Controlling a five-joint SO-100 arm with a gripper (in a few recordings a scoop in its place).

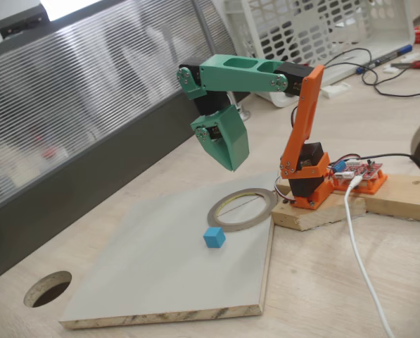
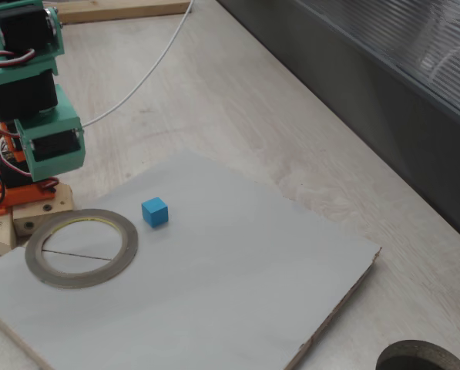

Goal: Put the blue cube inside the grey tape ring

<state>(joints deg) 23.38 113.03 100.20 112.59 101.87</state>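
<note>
1. My jaws are closed. In a fixed view my green gripper [image 1: 231, 151] just reads as one folded wedge pointing down, hanging in the air above the far side of the board. In the other fixed view the picture's top edge cuts me off and my fingertips are hidden behind my own green wrist block.
2. The small matte sky-blue cube [image 1: 214, 237] sits on the pale grey flat board [image 1: 146, 282], just beside the thin flat grey tape ring [image 1: 242, 208] but outside it, not touching. I'm not holding anything as far as I can see.
3. The side-on fixed view shows my whole orange-and-green arm, the orange base on its wooden block [image 1: 322, 211] and a white cable [image 1: 361, 260] trailing off. The other one gives a cleaner look at the cube [image 2: 155, 211], the ring [image 2: 82, 247] and the thin dark line across its opening.
4. The ring lies close to the board's corner nearest my base. Lots of bare board past the cube. A dark round hole in the wooden tabletop [image 1: 48, 289] sits off the board's far end.
</note>
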